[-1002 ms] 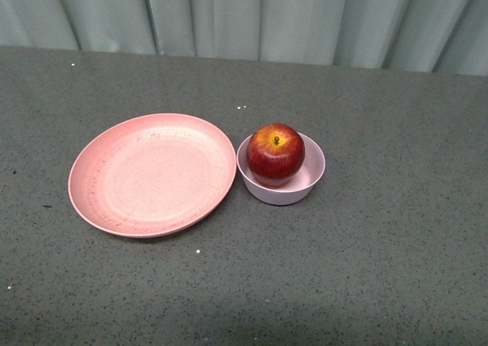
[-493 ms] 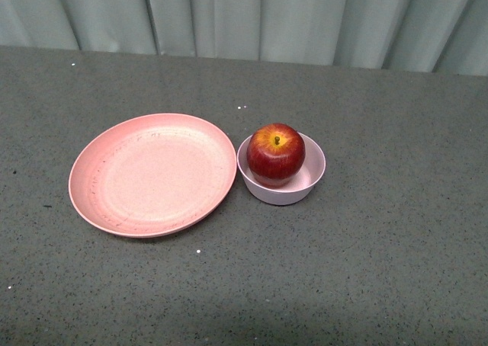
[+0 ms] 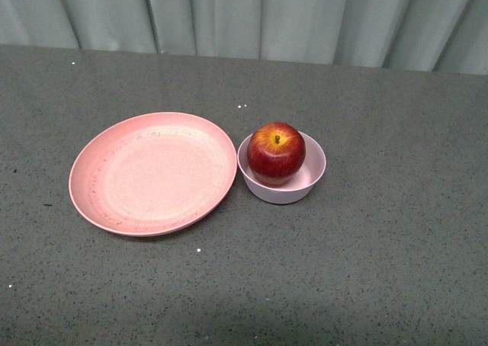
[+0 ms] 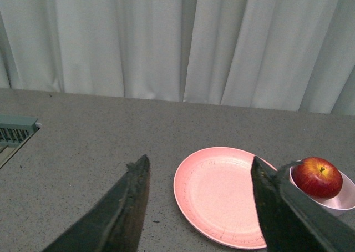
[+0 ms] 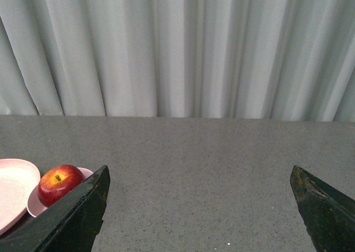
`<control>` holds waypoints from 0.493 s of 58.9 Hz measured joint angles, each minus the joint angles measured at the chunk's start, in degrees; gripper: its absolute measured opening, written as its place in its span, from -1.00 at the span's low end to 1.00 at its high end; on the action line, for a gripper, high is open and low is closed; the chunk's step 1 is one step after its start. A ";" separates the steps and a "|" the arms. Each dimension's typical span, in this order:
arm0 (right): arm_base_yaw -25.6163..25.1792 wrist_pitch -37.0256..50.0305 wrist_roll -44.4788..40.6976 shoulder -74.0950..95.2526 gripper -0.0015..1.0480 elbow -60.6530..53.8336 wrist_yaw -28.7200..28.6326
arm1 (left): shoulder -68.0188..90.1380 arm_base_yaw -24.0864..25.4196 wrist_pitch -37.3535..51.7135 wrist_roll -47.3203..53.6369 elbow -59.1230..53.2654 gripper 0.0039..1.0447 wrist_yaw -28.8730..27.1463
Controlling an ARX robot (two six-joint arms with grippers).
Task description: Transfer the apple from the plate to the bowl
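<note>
The dark-red apple [image 3: 276, 153] with a yellow patch at its stem sits inside the small pale bowl [image 3: 309, 182]. Just left of the bowl lies the wide salmon-pink plate [image 3: 152, 172], with nothing on it. Neither arm shows in the front view. In the left wrist view my left gripper [image 4: 199, 166] is open above the table, with the plate [image 4: 222, 193] between its fingers and the apple [image 4: 317, 177] and bowl [image 4: 343, 199] beyond one finger. My right gripper [image 5: 199, 174] is open over bare table, the apple [image 5: 60, 184] and bowl [image 5: 34, 204] off to one side.
A grey speckled table [image 3: 381, 270] carries everything, and a pale pleated curtain [image 3: 252, 18] hangs behind its far edge. A light slatted object [image 4: 14, 131] lies at the table's edge in the left wrist view.
</note>
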 joint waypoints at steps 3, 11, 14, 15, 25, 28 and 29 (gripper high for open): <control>0.00 0.00 0.00 0.00 0.82 0.00 0.02 | 0.00 0.00 0.00 0.00 0.00 0.21 -0.02; 0.00 0.00 -0.02 0.00 0.82 0.00 0.02 | 0.00 0.00 -0.02 0.00 0.00 0.66 0.00; 0.00 0.00 0.00 0.00 0.82 0.00 0.02 | 0.00 0.00 -0.02 0.00 0.00 0.83 0.00; 0.00 0.00 0.00 0.00 0.82 0.00 0.02 | 0.00 0.00 -0.02 0.02 0.00 0.89 0.00; 0.00 0.00 0.00 0.00 0.82 0.00 0.02 | 0.00 0.00 -0.02 0.15 0.00 0.88 -0.02; 0.00 0.00 0.00 0.00 0.82 0.00 0.02 | 0.00 0.00 -0.02 0.15 0.00 0.88 -0.02; 0.00 0.00 0.00 0.00 0.82 0.00 0.02 | 0.00 0.00 -0.02 0.15 0.00 0.88 0.00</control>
